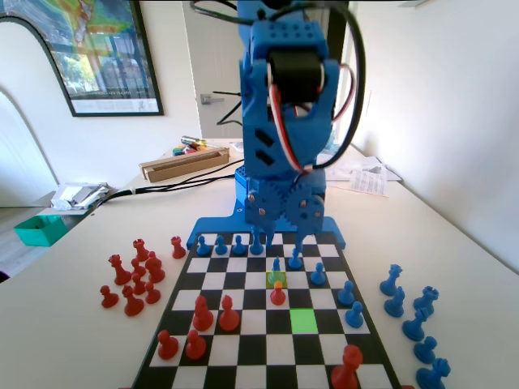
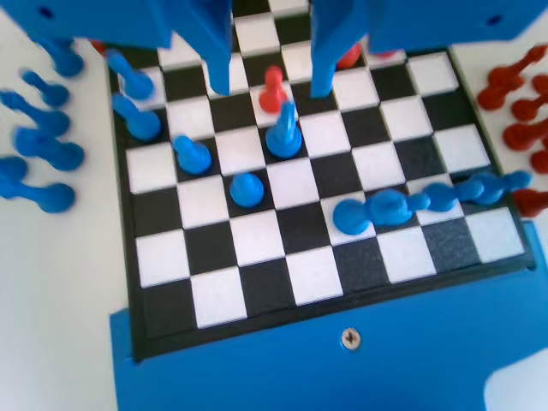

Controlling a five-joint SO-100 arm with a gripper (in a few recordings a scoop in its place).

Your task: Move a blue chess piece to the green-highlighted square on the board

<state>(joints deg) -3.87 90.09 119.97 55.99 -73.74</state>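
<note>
In the fixed view the blue chess piece (image 1: 277,266), a bishop, stands on the yellow-olive square (image 1: 276,280). The green-highlighted square (image 1: 303,321) is bare, one column right and two rows nearer on the board (image 1: 243,348). A red pawn (image 1: 278,293) stands just in front of the blue piece. My gripper (image 1: 276,245) hangs open over the blue bishop, one jaw on each side. In the wrist view the blue bishop (image 2: 284,130) stands just below the open gripper (image 2: 271,90), untouched, with the red pawn (image 2: 272,89) beyond it.
Blue pawns (image 1: 347,293) run diagonally along the board's right side, and a blue row (image 1: 220,244) stands by the arm's base. Red pieces (image 1: 216,314) occupy the near left and one (image 1: 347,369) the near right. Off-board pieces lie left, red (image 1: 134,279), and right, blue (image 1: 409,312).
</note>
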